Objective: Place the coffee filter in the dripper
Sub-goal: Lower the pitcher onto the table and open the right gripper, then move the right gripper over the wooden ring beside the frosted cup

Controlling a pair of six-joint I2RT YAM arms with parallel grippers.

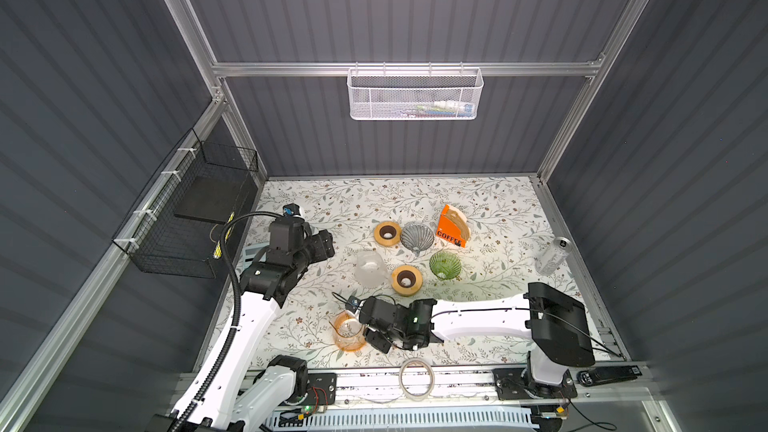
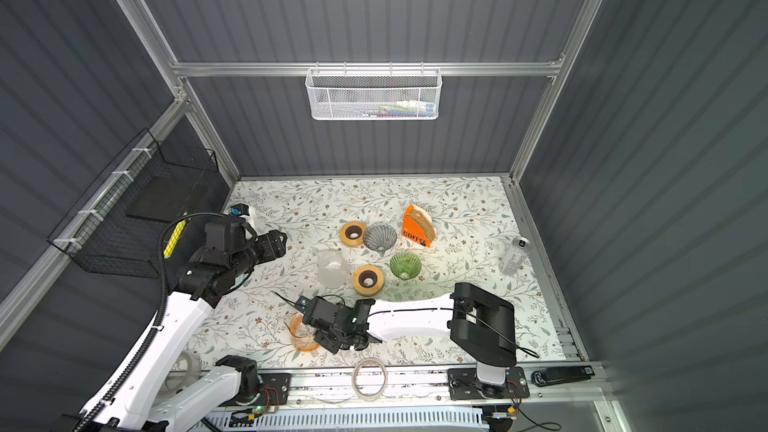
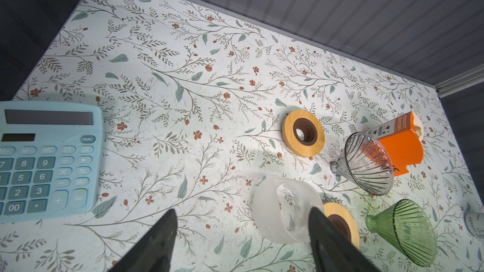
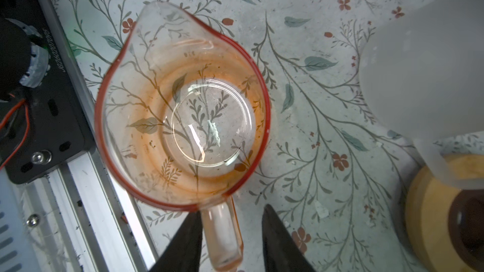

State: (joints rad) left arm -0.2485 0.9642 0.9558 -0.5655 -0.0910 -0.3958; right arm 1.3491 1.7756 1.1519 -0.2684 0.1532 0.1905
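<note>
Over on the left, the left claw [image 3: 242, 210] hangs above the table [image 3: 183, 74], jaws wide and empty. The arm is folded at the elbow and the wrist aims toward 3 o'clock, looking down the line of glassware. My read is that it is parked clear of the work. The calculator [image 3: 47, 160] lies at its 9 o'clock, and the frosted carafe [image 1: 370, 268] is just ahead.

At the table's 7 o'clock stands the orange jug [image 1: 348, 331], upright and empty, by the front rail. The right claw [image 4: 231, 209] straddles its handle with the jaws parted. One finger is against the glass and the other is clear of it, so nothing is clamped. The right arm lies low and long, reaching toward 9 o'clock across the middle.

Moving right there are two wooden rings [image 1: 387, 233] and two bare drippers, each dripper resting on its side. The grey dripper [image 1: 417, 236] is just at 9 o'clock of the box [image 1: 451, 234], and the green dripper [image 1: 445, 264] is at the box's 6 o'clock.

The filters [image 1: 459, 217] are a tan stack standing in that box at the table's 1 o'clock, untouched. The task proper looks not yet begun, and the right arm is probably nearest for the reach.
</note>
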